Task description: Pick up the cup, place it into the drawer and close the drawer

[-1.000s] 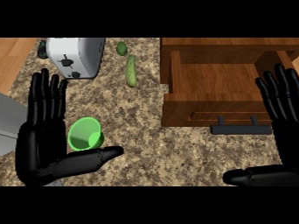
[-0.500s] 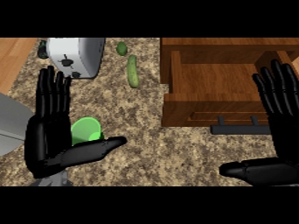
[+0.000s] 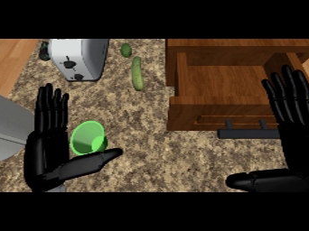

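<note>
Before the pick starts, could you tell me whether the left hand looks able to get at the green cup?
Probably yes: the left hand is open right beside the green cup, its thumb below the cup, and nothing lies between them.

Both hands are glossy black all over, with long, slim, segmented fingers and a thick thumb. The left hand (image 3: 47, 153) shows a broad flat palm; the right hand (image 3: 301, 135) looks the same, with faint highlights along its fingers.

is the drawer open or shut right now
Open. The drawer is pulled out from the cabinet, its bare wooden inside showing from above, with its dark handle sticking out over the counter.
</note>
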### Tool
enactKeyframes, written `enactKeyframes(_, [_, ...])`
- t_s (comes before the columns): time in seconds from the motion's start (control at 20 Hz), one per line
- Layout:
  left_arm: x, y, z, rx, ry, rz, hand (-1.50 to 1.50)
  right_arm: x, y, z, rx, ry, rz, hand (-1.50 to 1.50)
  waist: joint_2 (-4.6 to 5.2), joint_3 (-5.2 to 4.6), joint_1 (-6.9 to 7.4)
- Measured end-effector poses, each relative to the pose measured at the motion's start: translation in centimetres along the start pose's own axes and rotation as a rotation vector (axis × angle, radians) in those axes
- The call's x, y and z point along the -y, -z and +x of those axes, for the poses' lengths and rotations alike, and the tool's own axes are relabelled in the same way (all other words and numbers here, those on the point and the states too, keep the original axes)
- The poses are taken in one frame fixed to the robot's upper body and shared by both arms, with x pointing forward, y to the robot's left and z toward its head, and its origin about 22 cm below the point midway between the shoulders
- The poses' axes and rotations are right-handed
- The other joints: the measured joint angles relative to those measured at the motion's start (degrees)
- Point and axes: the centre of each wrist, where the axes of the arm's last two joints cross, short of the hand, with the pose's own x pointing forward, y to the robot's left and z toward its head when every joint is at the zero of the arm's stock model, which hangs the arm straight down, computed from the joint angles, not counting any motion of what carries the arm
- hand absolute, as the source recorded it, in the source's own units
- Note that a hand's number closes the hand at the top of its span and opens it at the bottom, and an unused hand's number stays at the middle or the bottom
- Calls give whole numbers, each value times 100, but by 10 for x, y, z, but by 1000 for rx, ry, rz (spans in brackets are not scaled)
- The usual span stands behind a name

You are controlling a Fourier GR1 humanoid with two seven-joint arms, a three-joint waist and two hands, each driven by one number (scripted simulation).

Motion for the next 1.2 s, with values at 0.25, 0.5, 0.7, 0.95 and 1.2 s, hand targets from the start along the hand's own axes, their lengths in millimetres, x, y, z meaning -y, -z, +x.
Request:
enactKeyframes(0.25, [-5,-9,-13,-51,19,30,-150,5,3,1,7,-3,2,-150,1,0,1])
enactKeyframes(0.5, [-17,-14,-36,-84,48,72,-150,9,2,0,1,-6,6,-150,2,0,-2])
enactKeyframes(0.7, [-31,-21,-53,-101,60,88,-150,10,7,4,-2,0,13,-150,1,-2,1])
enactKeyframes(0.95, [-44,-25,-77,-123,72,96,-150,13,8,5,-7,2,17,-150,3,-1,-3])
enactKeyframes(1.2, [-57,-39,-100,-148,79,100,-150,15,8,7,-3,1,14,-150,2,-1,-2])
